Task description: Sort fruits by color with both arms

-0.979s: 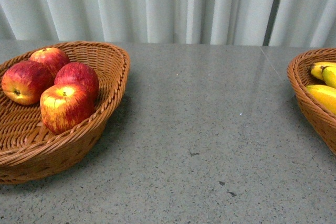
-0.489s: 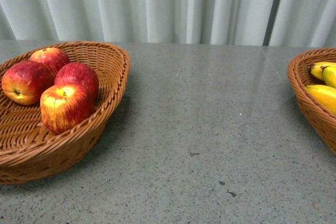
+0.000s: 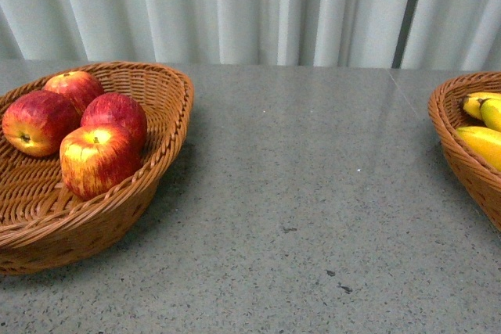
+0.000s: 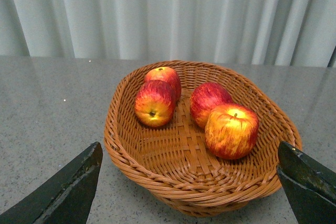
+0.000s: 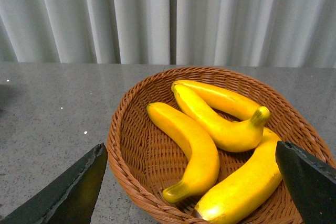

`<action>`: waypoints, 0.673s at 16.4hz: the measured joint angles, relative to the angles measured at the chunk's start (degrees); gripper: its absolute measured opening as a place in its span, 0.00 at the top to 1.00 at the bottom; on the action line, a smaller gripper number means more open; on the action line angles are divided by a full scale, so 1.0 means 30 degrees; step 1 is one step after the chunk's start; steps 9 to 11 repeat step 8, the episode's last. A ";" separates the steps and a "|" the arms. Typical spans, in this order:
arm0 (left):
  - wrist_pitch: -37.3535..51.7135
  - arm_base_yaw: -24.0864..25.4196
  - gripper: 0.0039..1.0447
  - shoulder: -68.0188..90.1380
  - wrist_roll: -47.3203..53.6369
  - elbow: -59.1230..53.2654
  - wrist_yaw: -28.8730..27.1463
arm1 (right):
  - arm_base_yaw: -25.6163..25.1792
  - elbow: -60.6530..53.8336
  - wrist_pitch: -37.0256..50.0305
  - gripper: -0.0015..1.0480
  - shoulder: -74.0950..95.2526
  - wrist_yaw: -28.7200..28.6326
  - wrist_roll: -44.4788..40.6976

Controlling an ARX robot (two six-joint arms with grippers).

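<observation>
Four glossy red apples with yellow-streaked tops (image 3: 78, 127) sit clustered in a brown woven wicker basket (image 3: 117, 217) at the left of the grey speckled desk (image 3: 313, 193). Four long curved bright yellow bananas (image 5: 220, 129) lie together in a second brown wicker basket (image 5: 126, 145), which sits at the desk's right edge in the front view, well apart from the first. The left gripper (image 4: 189, 192) is held level, short of the apple basket and facing it, with its black jaws spread wide, holding nothing. The right gripper (image 5: 189, 192) is held level, short of the banana basket and facing it, likewise wide apart and empty. Pale pleated curtains (image 3: 235, 5) hang behind.
</observation>
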 joint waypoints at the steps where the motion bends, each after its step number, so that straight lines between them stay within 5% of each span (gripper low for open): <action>1: 0.0000 0.0000 0.06 0.0000 0.0000 0.0000 0.0000 | 0.0000 0.0000 0.0000 0.06 0.0000 0.0000 0.0000; 11: 0.0000 0.0000 0.06 0.0000 0.0000 0.0000 0.0000 | 0.0000 0.0000 0.0000 0.06 0.0000 0.0000 0.0000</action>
